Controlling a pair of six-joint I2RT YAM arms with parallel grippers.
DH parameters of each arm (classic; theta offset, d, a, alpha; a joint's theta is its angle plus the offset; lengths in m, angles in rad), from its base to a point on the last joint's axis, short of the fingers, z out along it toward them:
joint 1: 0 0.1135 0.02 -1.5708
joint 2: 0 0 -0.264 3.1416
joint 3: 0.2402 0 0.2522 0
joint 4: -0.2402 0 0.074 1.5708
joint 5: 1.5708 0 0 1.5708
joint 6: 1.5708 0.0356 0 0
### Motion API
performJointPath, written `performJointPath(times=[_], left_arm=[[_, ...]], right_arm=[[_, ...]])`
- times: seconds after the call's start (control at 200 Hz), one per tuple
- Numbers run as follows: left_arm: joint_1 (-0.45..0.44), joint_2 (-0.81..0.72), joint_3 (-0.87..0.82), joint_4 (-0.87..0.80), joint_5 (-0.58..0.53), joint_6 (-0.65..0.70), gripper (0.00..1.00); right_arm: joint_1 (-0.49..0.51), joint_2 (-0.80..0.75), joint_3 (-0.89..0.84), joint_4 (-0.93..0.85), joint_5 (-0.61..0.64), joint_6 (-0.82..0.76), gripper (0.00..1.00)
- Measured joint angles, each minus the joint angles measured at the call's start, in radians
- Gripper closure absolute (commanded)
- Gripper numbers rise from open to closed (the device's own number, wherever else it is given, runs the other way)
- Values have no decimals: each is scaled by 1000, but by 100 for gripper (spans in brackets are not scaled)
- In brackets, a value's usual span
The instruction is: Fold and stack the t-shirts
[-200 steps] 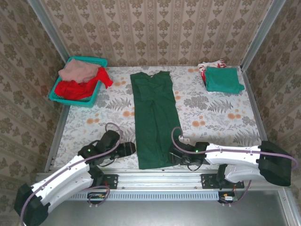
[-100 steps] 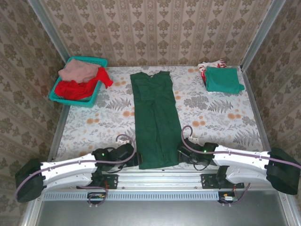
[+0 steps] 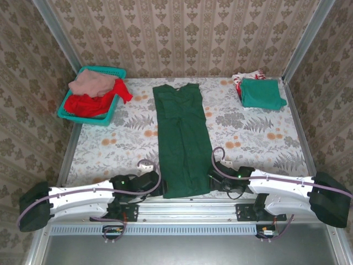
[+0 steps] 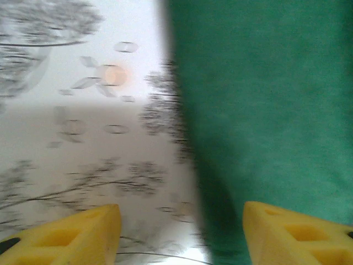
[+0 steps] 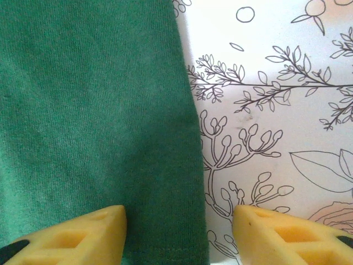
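Green cloth, the narrow t-shirt (image 3: 181, 132), lies flat down the middle of the flowered table cover (image 3: 110, 138), its hem at the near edge. The left gripper (image 4: 182, 223) and right gripper (image 5: 179, 221) each stand with fingers (image 5: 287, 232) apart astride a side edge at the near corners, one finger over shirt and one over cover, clamped on nothing. Likely faults: a pinch that gathers the cover with the shirt or takes only its top layer, and unequal lifts that skew the fold.
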Motion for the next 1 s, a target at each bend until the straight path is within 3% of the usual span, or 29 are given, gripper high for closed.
performJointPath(times=[0.34,0.615,0.79,1.0], left_arm=[[-5,-82,42,55,53,-31,35],[-5,1,-4,92,90,-63,36],[-5,16,-33,134,99,-83,54],[-5,72,-35,176,113,-84,57]], right_arm=[[-4,0,0,-5,0,-7,52],[-5,0,0,-8,-1,-7,57],[-5,-7,0,-9,-2,-6,61],[-5,-10,-1,10,-16,-6,61]])
